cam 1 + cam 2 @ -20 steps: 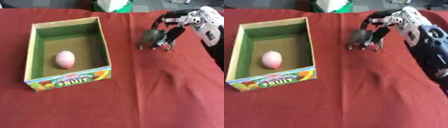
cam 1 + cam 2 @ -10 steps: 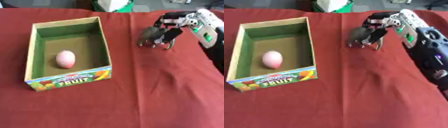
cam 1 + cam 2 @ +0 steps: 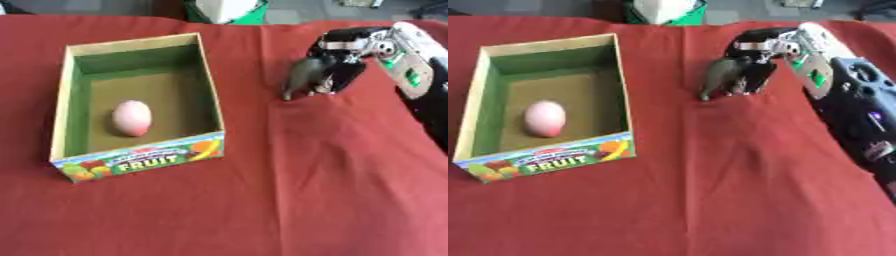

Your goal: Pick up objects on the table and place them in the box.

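So my whole work surface is a table [image 3: 306,190] under a red cloth, a bit wrinkled right of centre. Left of frame sits an open cardboard box [image 3: 208,90] marked FRUIT. Upper right, a grey animal figure [image 3: 719,76] is at the cloth; can't tell if it's touching.
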`<action>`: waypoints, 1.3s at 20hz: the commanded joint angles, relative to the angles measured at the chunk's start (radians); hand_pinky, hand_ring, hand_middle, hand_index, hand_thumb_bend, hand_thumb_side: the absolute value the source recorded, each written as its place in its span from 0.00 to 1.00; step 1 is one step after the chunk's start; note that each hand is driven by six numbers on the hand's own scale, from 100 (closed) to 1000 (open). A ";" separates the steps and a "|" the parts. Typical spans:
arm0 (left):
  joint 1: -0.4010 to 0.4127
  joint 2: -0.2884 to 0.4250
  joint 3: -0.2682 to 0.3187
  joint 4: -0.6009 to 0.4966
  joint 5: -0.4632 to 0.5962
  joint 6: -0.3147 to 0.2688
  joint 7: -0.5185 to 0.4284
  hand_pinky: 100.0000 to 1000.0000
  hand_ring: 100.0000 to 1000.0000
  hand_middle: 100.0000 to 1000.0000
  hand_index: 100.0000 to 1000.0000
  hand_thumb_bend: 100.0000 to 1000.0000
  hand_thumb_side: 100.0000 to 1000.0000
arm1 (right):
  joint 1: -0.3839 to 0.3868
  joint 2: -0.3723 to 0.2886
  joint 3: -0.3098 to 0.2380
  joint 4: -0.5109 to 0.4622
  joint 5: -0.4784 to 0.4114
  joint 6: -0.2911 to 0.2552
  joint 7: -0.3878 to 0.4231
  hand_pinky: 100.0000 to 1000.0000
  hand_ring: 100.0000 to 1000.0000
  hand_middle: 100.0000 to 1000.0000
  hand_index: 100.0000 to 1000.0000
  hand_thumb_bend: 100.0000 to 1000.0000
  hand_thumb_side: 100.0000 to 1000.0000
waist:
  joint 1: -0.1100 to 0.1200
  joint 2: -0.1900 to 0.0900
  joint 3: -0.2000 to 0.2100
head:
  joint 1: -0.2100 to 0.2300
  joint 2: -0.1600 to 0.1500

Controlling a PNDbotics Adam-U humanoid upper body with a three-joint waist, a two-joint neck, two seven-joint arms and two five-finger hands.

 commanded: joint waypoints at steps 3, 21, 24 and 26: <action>-0.010 0.009 0.003 -0.017 -0.001 0.004 -0.002 0.71 0.58 0.68 0.80 0.00 0.78 | -0.020 -0.018 -0.002 -0.024 -0.026 0.020 -0.002 0.56 0.74 0.48 0.59 0.00 0.00 | 0.002 -0.022 -0.002 | 0.003 -0.001; 0.001 0.011 0.004 -0.017 -0.003 0.016 -0.010 0.71 0.58 0.68 0.80 0.00 0.77 | -0.088 -0.026 0.008 -0.147 -0.080 0.063 -0.057 0.48 0.65 0.32 0.37 0.00 0.20 | -0.003 -0.058 -0.012 | 0.006 0.021; 0.001 0.010 0.003 -0.017 -0.002 0.017 -0.011 0.71 0.58 0.68 0.80 0.00 0.77 | -0.101 -0.019 0.011 -0.164 -0.093 0.067 -0.057 0.48 0.65 0.32 0.37 0.00 0.19 | -0.004 -0.064 -0.010 | 0.006 0.023; -0.001 0.010 0.003 -0.017 -0.001 0.016 -0.012 0.71 0.58 0.68 0.80 0.00 0.77 | -0.118 -0.005 0.010 -0.179 -0.109 0.070 -0.053 0.47 0.64 0.32 0.37 0.00 0.19 | -0.004 -0.068 -0.008 | 0.005 0.025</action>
